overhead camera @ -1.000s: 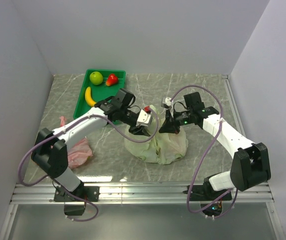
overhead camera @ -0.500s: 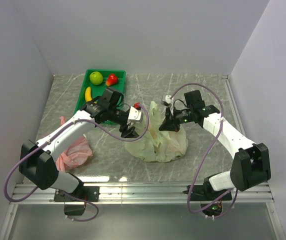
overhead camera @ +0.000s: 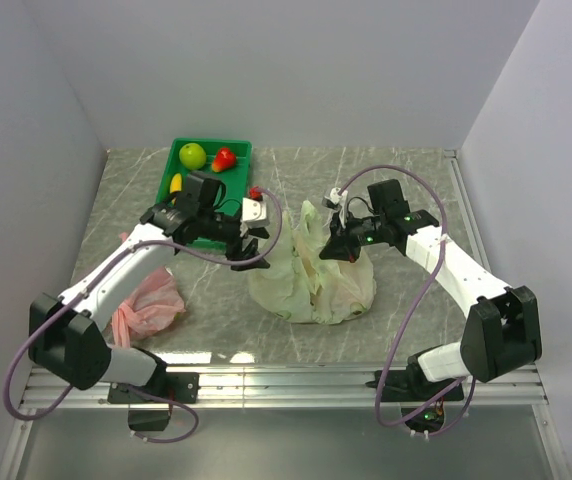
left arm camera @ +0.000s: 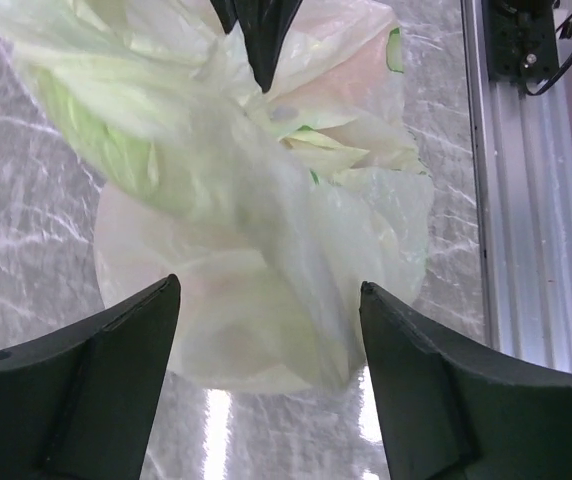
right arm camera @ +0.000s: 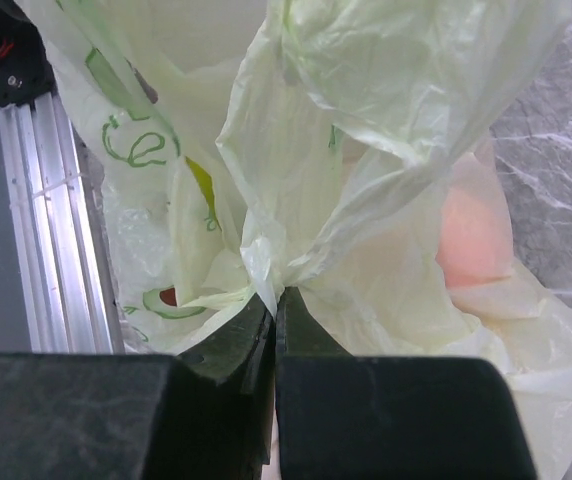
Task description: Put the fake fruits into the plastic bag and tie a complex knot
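The thin pale green translucent plastic bag (overhead camera: 318,290) is crinkled film with a soft sheen. The grey marble-patterned surface (overhead camera: 416,180) is smooth and faintly reflective. The round green plastic apple (overhead camera: 193,155) is glossy. The left gripper (left arm camera: 268,292) has matt black plastic fingers (left arm camera: 86,380).

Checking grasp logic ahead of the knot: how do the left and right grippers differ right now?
The left gripper is open; the right gripper is shut. The left one holds nothing, with the bag lying beyond its fingers; the right one pinches a gathered fold of the bag. The left one sits off the bag's left edge; the right one is over its upper right part. Both point at the bag.
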### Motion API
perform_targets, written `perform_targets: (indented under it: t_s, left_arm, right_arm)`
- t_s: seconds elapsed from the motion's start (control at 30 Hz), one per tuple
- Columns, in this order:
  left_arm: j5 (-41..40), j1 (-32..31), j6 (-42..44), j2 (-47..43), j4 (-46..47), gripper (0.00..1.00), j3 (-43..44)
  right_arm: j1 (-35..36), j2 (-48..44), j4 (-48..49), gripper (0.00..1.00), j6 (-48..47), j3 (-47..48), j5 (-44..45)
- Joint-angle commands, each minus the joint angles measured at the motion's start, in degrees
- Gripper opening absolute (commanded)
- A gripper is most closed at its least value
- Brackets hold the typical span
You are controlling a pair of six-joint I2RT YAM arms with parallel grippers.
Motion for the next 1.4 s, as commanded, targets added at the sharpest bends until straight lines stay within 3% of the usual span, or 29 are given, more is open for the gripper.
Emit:
perform_targets:
  t_s: [0.0,0.17,0.33,0.43,0.47,0.5,0.6,0.83,0.97,1.03,1.23,1.37]
  left_arm:
    - [-0.13,0.52,-4.03,-4.26,1.04,0.79,-1.75]
    - [-0.66,0.61,-7.28,-6.55,4.02,0.78,-3.6]
    - [1.27,-0.17,-10.8,-2.97,7.45,0.7,-2.29]
    - [3.46,-1.75,-8.45,0.12,6.5,0.54,-0.09]
    - [5.47,-2.11,-6.77,0.73,5.62,0.45,1.31]
    - [6.45,-2.46,-5.28,1.35,5.17,0.3,1.93]
    - [7.94,-4.04,-2.37,3.37,6.4,0.15,3.42]
    - [11.39,-8.52,13.62,8.3,-1.51,0.06,9.58]
    - [9.1,-8.88,9.43,9.26,3.83,0.03,8.53]
    - [8.92,-8.79,6.62,10.32,6.21,0.03,8.79]
    - [7.95,-7.57,3.53,11.46,8.94,0.02,6.86]
    - [6.46,-6.6,1.08,11.46,11.74,0.01,5.89]
  right_arm:
    - [0.57,-0.29,1.74,0.0,0.61,2.2,0.44]
    - [0.49,-0.47,1.65,0.0,-0.01,2.28,0.35]
    - [0.93,-1.26,2.27,0.0,-0.36,1.93,1.4]
    - [1.1,-0.56,0.95,0.0,-0.28,2.99,1.75]
    - [1.19,-0.3,-0.09,0.0,-0.18,3.86,1.93]
    - [1.19,0.66,-1.58,0.0,-0.79,4.56,1.24]
    - [1.28,3.47,-10.42,0.0,-7.19,7.99,-3.41]
    - [1.81,7.26,-16.61,0.0,-11.86,10.89,-5.8]
    - [1.81,7.01,-21.1,0.02,-15.56,11.6,-6.59]
    - [1.89,6.04,-20.94,0.1,-16.62,10.73,-6.07]
    - [1.37,4.72,-25.41,0.5,-22.32,9.31,-5.53]
    - [0.49,5.24,-28.66,0.64,-25.49,9.66,-6.06]
